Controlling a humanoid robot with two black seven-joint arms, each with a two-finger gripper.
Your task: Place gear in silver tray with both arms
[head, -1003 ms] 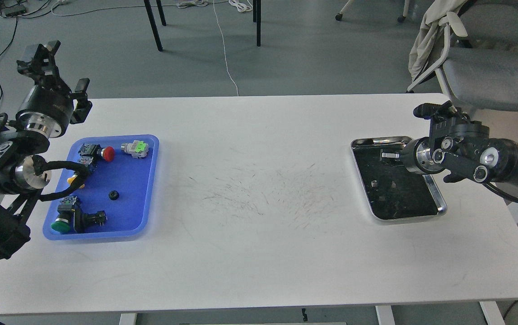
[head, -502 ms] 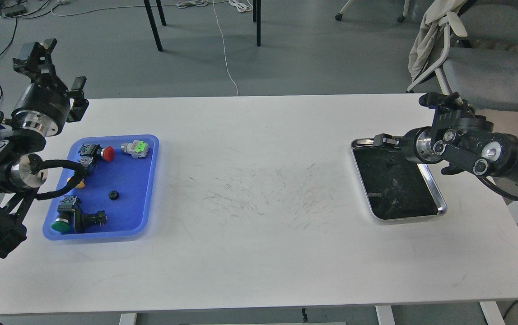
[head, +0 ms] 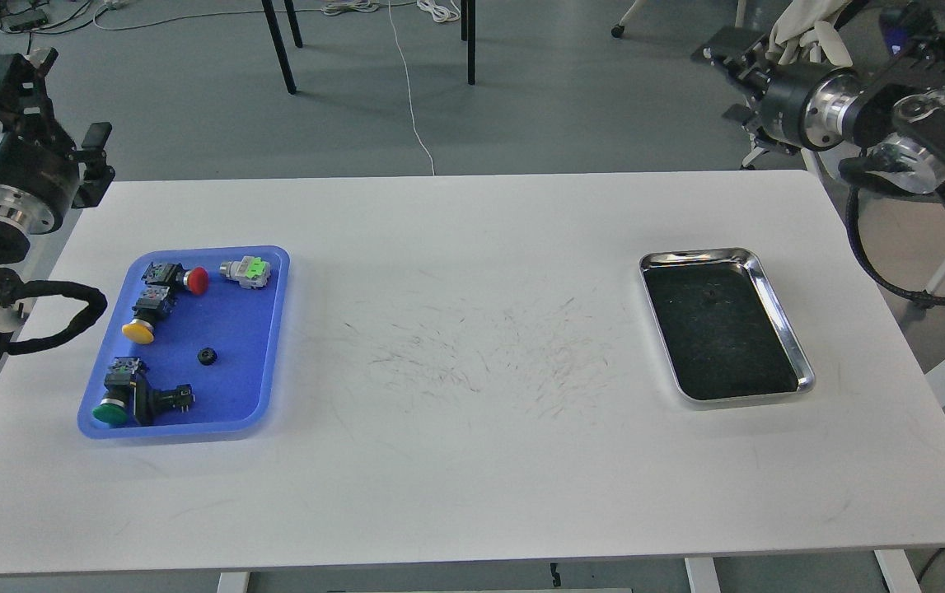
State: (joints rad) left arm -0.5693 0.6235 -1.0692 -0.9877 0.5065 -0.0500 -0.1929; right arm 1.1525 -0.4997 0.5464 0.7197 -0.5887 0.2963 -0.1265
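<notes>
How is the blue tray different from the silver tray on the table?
The blue tray is matte plastic, while the silver tray is shiny metal with a dark bottom. The blue tray lies near the table's left end and the silver tray near its right end. The blue tray holds several push buttons and a small black gear; the silver tray looks empty. Both are shallow rectangles with rounded corners.

Both arms' bases cut off; right claw side-on, open.

Single head view, forward and down over white table
</notes>
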